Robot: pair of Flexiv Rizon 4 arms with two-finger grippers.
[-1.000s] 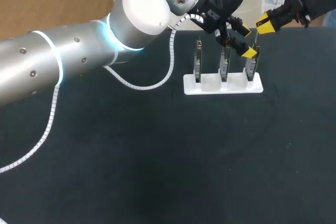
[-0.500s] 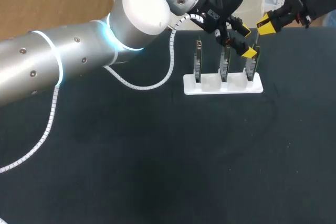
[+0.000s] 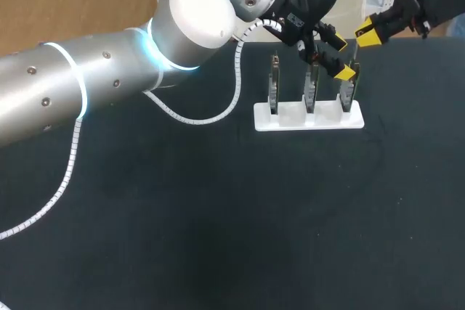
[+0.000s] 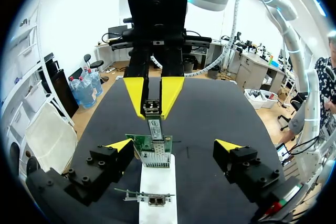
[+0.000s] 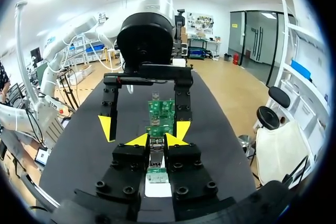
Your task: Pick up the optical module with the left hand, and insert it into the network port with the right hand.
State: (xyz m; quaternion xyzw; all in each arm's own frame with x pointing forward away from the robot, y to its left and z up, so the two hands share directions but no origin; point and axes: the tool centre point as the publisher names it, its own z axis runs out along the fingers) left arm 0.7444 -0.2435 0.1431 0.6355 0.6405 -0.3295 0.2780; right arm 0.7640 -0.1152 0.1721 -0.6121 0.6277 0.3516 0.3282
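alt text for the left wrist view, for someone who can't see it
The right gripper, facing the camera, is shut on a module and points it at a green board standing in a white rack on the black table. The left gripper is open, one finger on each side of that board, touching nothing.

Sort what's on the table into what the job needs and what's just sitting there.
Job: optical module, gripped by the right end effector; open left end effector; network port board; white rack.
Idle: middle board; end board beyond it.
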